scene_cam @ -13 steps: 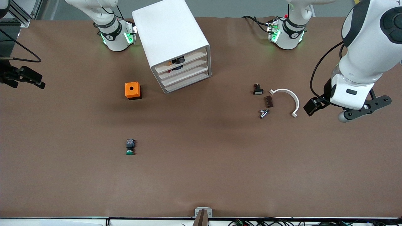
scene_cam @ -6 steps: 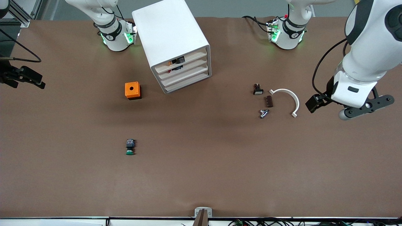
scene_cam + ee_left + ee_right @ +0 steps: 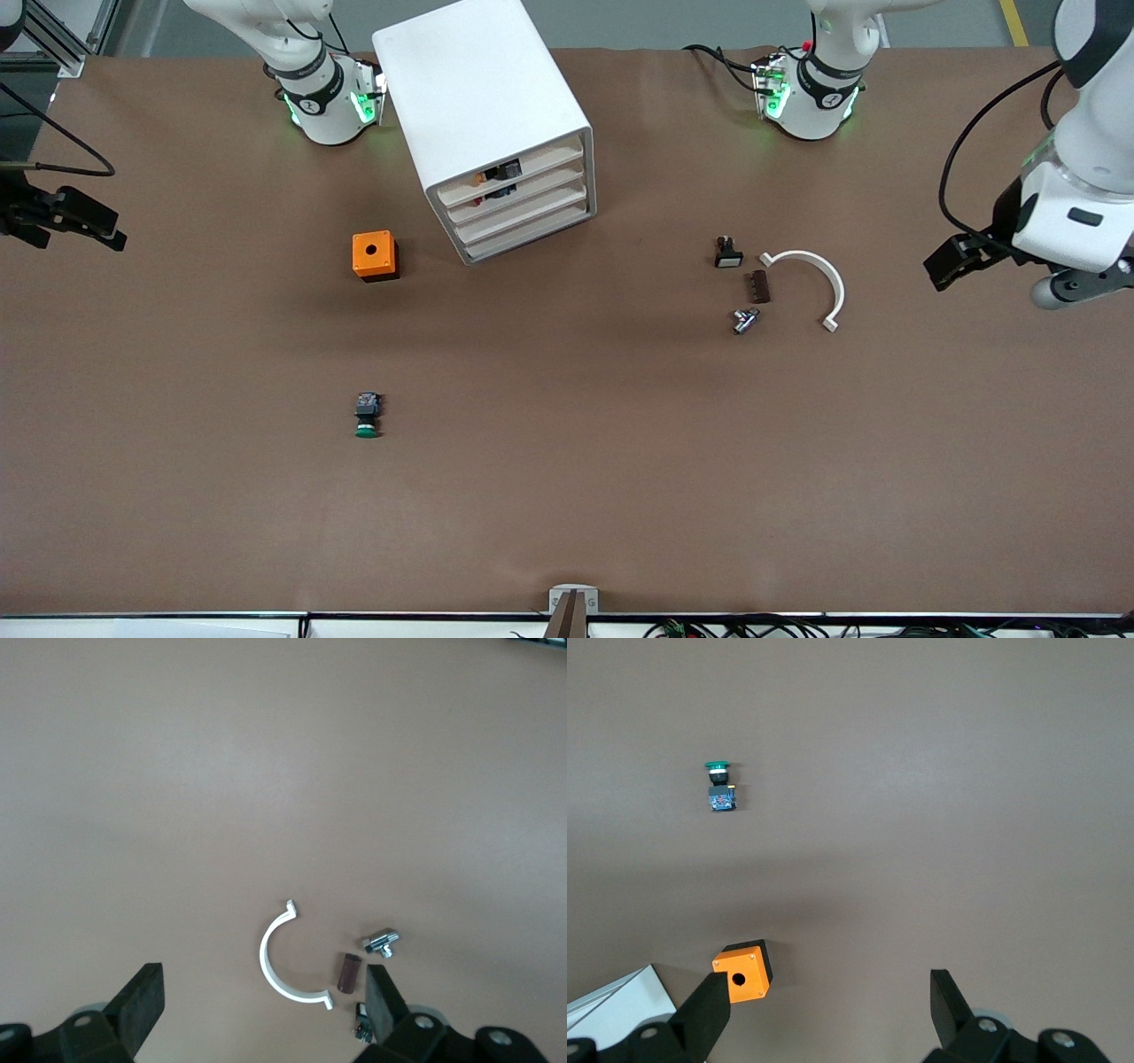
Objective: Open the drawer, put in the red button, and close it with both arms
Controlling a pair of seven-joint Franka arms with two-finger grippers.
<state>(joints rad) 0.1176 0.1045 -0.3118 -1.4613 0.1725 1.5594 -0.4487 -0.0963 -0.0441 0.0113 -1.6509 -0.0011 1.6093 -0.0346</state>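
The white cabinet [image 3: 483, 106] stands between the arm bases, its four beige drawer fronts [image 3: 523, 204] all pushed in. Dark and orange bits show in the gap above the top drawer [image 3: 498, 173]; I cannot make out the red button there or anywhere else. My left gripper [image 3: 952, 263] is open and empty, up over the table at the left arm's end. In the left wrist view [image 3: 261, 992] it has nothing between its fingers. My right gripper [image 3: 84, 220] is open and empty at the right arm's end, as the right wrist view [image 3: 828, 1001] shows.
A green-capped button [image 3: 367, 416] [image 3: 719, 787] lies nearer the front camera than the orange box with a hole [image 3: 375, 255] [image 3: 747, 970]. A white arc [image 3: 811, 275] [image 3: 270, 966], a brown piece [image 3: 758, 286], a metal fitting [image 3: 744, 320] and a small black switch [image 3: 727, 252] lie toward the left arm's end.
My left arm has drawn away from the small parts toward its own end of the table, with its gripper open throughout. The right arm and the objects have not moved.
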